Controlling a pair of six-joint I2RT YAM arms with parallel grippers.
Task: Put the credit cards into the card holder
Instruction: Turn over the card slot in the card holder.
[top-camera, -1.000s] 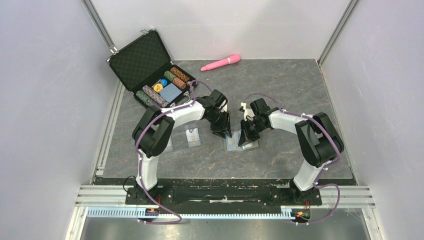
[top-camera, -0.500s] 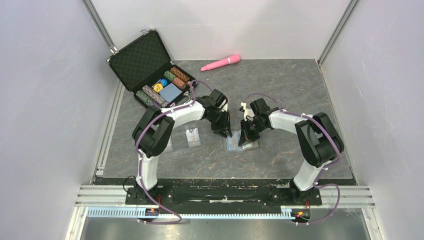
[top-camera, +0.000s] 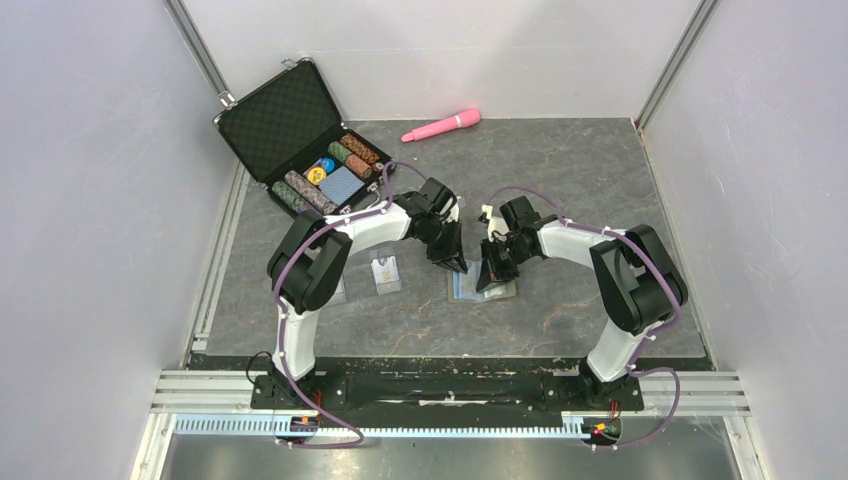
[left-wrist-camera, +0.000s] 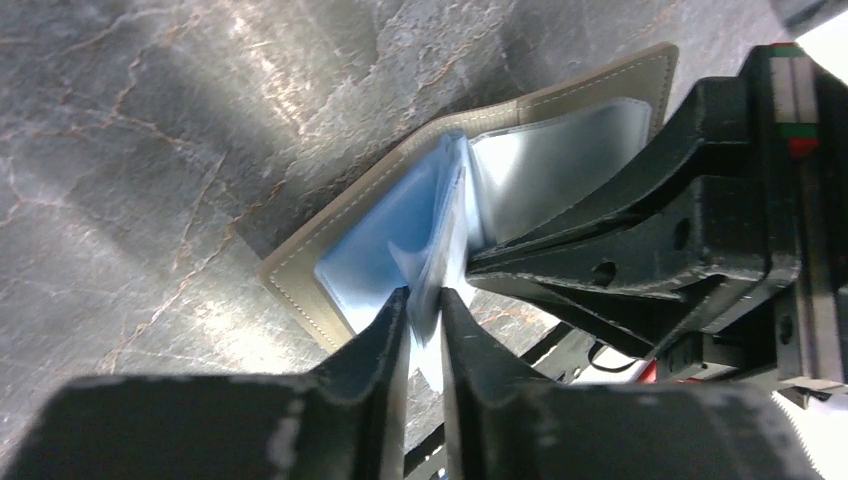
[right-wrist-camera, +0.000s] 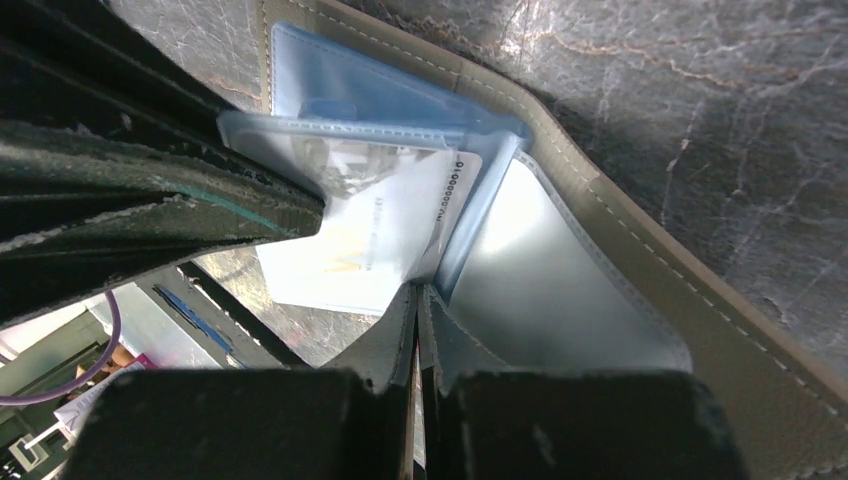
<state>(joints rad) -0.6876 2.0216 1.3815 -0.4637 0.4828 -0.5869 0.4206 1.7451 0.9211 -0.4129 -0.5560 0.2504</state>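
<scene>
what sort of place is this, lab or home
Likely a robot test cell, not a home: left arm and right arm bolted to a rail, blank white walls on metal framing, and props like the poker chip case.

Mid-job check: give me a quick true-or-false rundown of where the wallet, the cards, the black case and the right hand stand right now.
1. The wallet lies open on the table. True.
2. A card sits partway in a clear pocket. True.
3. The black case is closed. False: its lid stands up, chips showing.
4. The right hand is wide open. False: its fingers are shut.
5. Every card is stowed. False: a spare card lies on the table, left of the wallet.
</scene>
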